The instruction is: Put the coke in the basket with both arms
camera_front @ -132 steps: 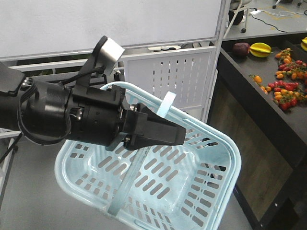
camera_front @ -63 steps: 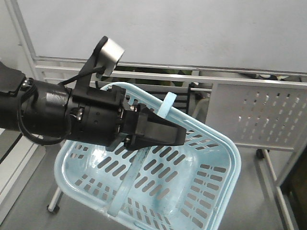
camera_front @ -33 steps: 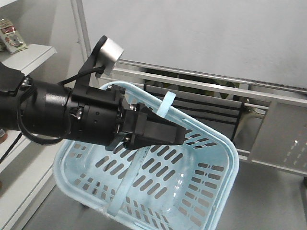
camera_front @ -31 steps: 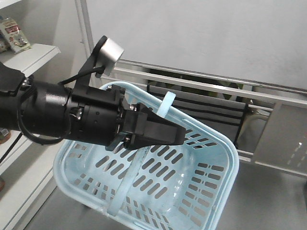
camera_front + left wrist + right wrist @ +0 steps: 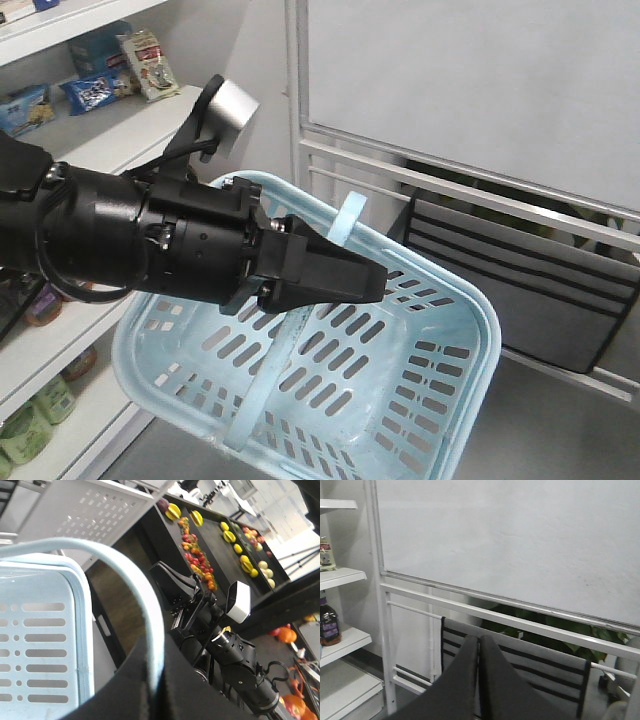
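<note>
— What's shifted?
— The background: shelves (image 5: 100, 130) with snack packets (image 5: 150, 62) have swung into view. The basket (image 5: 470, 330) hangs as before, its handle (image 5: 348, 215) clamped in the left tool (image 5: 375, 282).
— The right tool (image 5: 479, 641)?
— Pressed closed, empty.

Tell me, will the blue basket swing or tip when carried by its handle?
Likely light: the slotted plastic basket looks empty. It hangs tilted from one thin handle in the left end effector, so it may swing.
</note>
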You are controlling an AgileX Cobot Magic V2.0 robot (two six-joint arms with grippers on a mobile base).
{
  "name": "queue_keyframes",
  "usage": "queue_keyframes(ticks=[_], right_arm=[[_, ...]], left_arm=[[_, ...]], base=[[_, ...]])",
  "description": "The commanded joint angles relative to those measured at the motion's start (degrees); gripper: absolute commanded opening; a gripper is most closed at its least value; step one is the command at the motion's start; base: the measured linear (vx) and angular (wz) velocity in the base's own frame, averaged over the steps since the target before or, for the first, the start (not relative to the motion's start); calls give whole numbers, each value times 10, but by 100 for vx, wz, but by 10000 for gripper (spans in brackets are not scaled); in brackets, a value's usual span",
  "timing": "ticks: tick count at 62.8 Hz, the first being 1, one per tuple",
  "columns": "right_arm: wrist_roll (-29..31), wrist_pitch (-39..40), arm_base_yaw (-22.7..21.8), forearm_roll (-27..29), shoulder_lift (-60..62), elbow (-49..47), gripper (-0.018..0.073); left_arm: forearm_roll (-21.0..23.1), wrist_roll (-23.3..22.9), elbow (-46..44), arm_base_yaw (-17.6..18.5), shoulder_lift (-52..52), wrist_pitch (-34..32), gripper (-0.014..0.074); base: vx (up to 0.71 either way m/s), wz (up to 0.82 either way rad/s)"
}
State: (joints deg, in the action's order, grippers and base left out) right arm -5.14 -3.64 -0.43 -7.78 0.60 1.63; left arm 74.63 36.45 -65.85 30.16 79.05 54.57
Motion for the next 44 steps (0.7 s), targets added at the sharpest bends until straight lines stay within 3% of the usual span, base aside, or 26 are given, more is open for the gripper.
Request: queue_keyframes(ticks=[1, 44], right_arm=[[4, 41, -4, -3, 10, 6, -6], [4, 41, -4, -3, 10, 6, -6]], left_arm=[[45, 5, -15, 2, -22, 0, -6], [45, 5, -15, 2, -22, 0, -6]], base=[[10, 38], [8, 35]])
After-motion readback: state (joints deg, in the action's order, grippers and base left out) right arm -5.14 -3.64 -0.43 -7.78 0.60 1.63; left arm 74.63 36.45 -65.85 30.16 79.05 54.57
